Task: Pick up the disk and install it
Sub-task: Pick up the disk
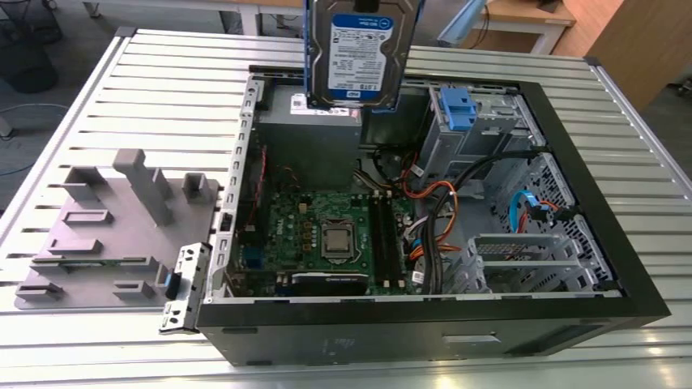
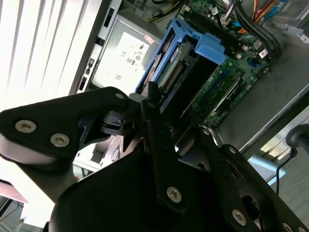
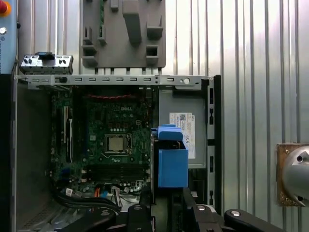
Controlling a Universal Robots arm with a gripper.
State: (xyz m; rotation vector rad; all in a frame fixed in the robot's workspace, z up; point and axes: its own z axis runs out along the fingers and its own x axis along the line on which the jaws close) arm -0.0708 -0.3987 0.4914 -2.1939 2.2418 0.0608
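Slats run across the metal table (image 1: 97, 97), which carries an open case (image 1: 433, 340) and a grey fixture (image 1: 108, 219); wooden furniture (image 1: 638, 40) stands behind. The gripper (image 2: 176, 113) pinches the disk (image 1: 357, 57) upright above the case.

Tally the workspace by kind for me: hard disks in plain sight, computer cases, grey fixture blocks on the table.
disk, aloft over the case: 1
open computer case: 1
grey fixture block: 1
Total: 3
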